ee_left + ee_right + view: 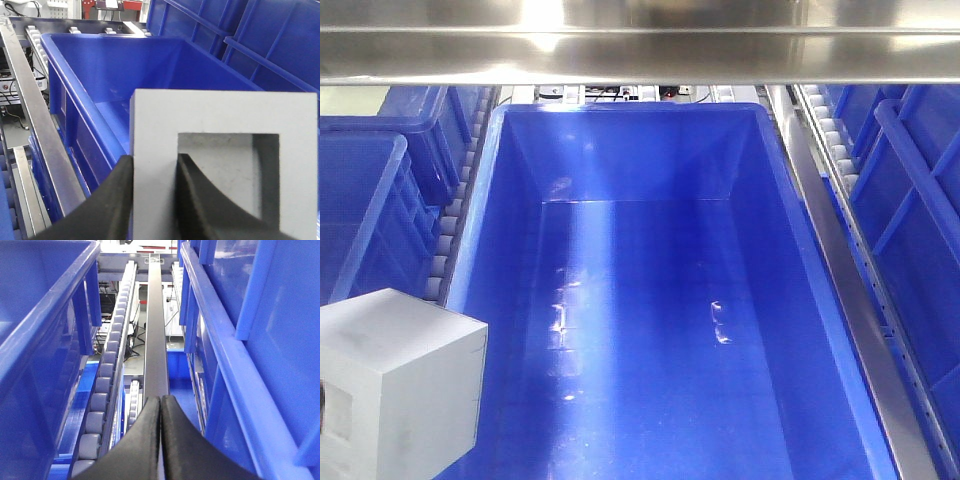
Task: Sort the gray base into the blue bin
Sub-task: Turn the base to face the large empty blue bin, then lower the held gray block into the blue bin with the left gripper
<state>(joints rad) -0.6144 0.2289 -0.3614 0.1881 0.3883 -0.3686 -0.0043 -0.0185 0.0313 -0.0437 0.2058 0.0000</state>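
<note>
One gray base [225, 112], recess toward the wrist camera, is clamped by the left gripper [155, 157], with one black finger outside its wall and the other inside the recess. Front view: it's up at the blue bin's [640, 160] near-left rim, clear of the floor. Right gripper [160, 400], jaws pressed together on nothing, sits over a metal rail [156, 340] beside rollers [107, 385].
</note>
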